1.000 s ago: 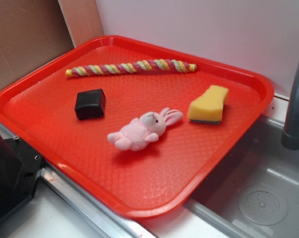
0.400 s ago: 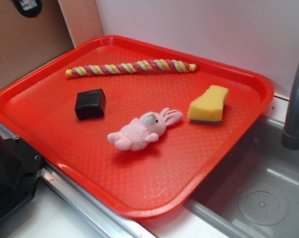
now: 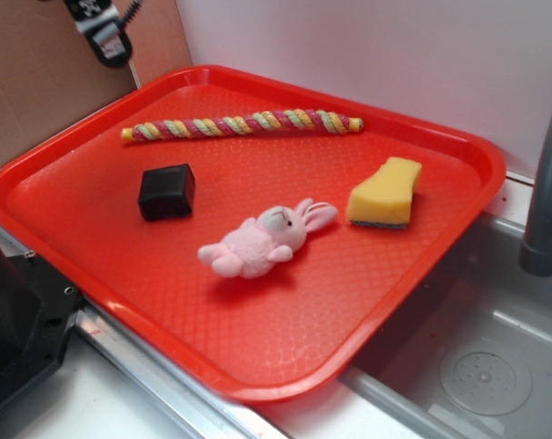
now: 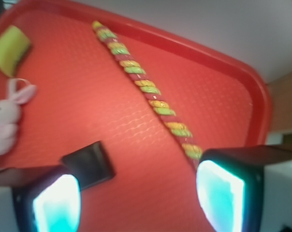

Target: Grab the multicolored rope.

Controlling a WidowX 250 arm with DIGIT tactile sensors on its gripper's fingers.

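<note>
Your multicolored rope (image 3: 242, 124) lies stretched out straight along the far side of the red tray (image 3: 285, 338), just inside the rim nearest the white wall, with one end toward the tray's left corner and the other toward the middle of the far edge. Nearer the camera in the exterior view you see a black block (image 3: 166, 191) below the rope's left part, a pink bunny (image 3: 262, 241) near the tray's centre, and a yellow sponge (image 3: 386, 192) to the right; each is well apart from the rope. The tray overhangs a grey sink (image 3: 482, 366), with the faucet pipe (image 3: 548, 183) at the right edge. Your gripper (image 4: 138, 193) appears in the exterior view only as a small dark part at the top left, in front of the cardboard panel (image 3: 38, 73) and clear of the tray. In the wrist view the jaws stand spread wide with nothing between them, their two pads glowing pale cyan at the lower left and lower right. The rope (image 4: 146, 89) runs diagonally from the upper left down to the right, and its near end meets the upper edge of the right-hand pad; whether it touches cannot be told. The black block (image 4: 89, 164) sits just beside the left-hand pad, while the bunny (image 4: 6, 118) and sponge (image 4: 9, 48) lie at the left border.
</note>
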